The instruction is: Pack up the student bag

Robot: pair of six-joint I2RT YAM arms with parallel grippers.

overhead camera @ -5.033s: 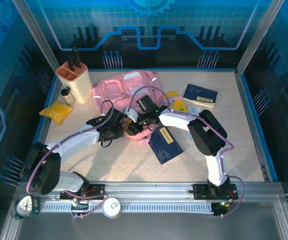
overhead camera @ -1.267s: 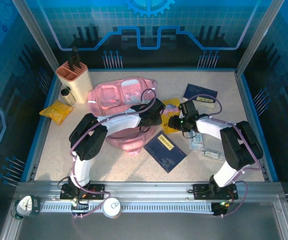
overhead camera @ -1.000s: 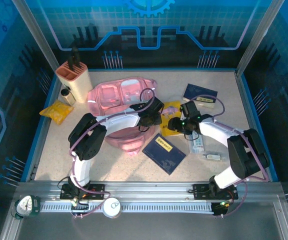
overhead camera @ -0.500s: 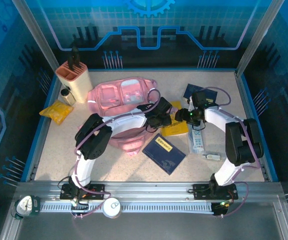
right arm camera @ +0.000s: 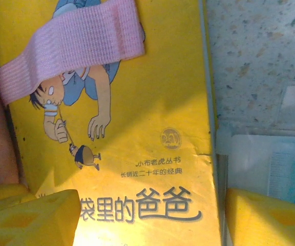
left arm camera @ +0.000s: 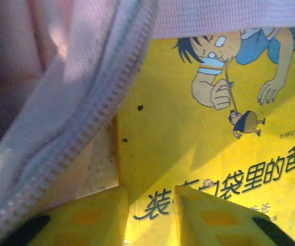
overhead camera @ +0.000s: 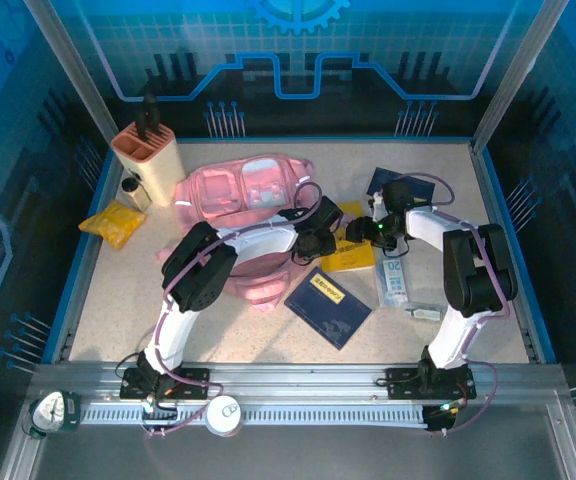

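Observation:
The pink student bag (overhead camera: 238, 190) lies at the back left of the table, its lower part bunched under the left arm. A yellow picture book (overhead camera: 354, 257) lies flat just right of it, with a pink strap (right arm camera: 70, 43) of the bag across its top. My left gripper (overhead camera: 320, 238) hovers low over the book's left edge by the bag's zipper (left arm camera: 81, 138), its fingers a narrow gap apart with nothing between them (left arm camera: 150, 218). My right gripper (overhead camera: 370, 231) is wide open over the book's right edge (right arm camera: 152, 223).
A dark blue booklet (overhead camera: 328, 304) lies in front of the yellow book, another blue book (overhead camera: 404, 186) behind it. A clear ruler case (overhead camera: 395, 281) sits to the right. A beige holder (overhead camera: 150, 160), a small bottle (overhead camera: 133, 190) and a yellow packet (overhead camera: 113, 222) stand at far left.
Both grippers moved right, to the yellow book. The left jaws opened a little. The right jaws opened wider and swung back toward the blue book.

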